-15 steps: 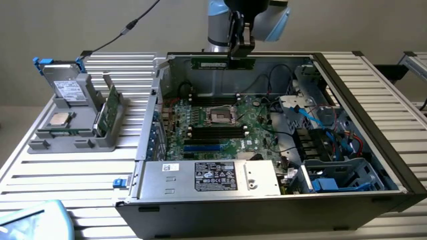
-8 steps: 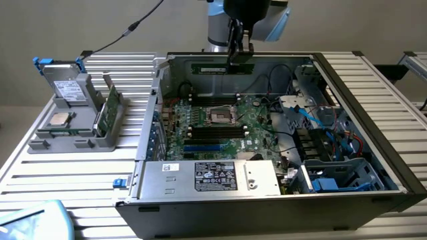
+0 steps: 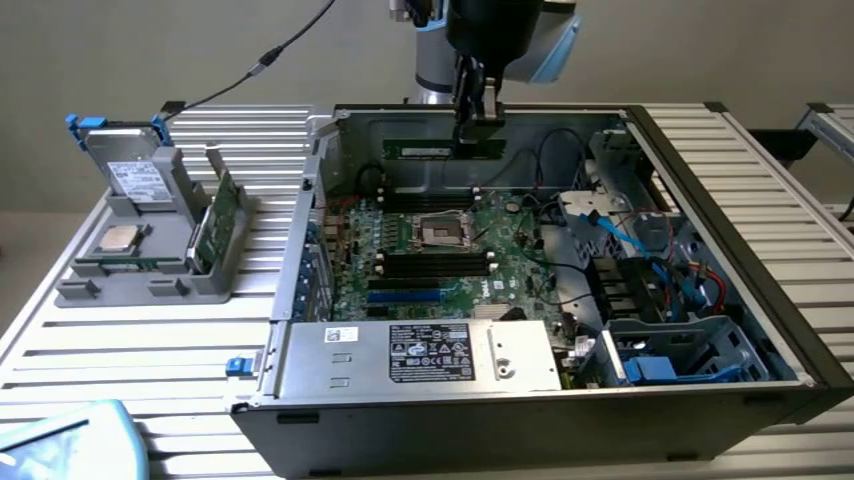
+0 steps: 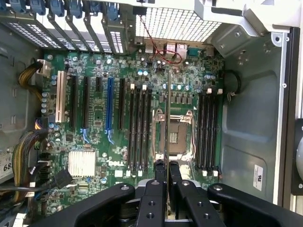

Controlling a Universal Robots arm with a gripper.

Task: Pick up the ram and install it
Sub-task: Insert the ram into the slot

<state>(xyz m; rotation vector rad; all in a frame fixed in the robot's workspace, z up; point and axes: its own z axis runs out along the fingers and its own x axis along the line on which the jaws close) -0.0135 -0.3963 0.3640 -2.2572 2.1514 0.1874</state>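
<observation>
The arm's black fingers (image 3: 477, 112) are pinched nearly shut on the ram (image 3: 430, 149), a long, thin dark-green circuit-board stick. They hold it level, high over the green motherboard (image 3: 441, 240) inside the open black computer case (image 3: 747, 330). Its long axis runs parallel to the black memory slots (image 4: 140, 127). The wrist view shows the ram edge-on over the square processor socket (image 4: 176, 137), between the two slot banks and above neither. The exterior view adds its height above the board.
</observation>
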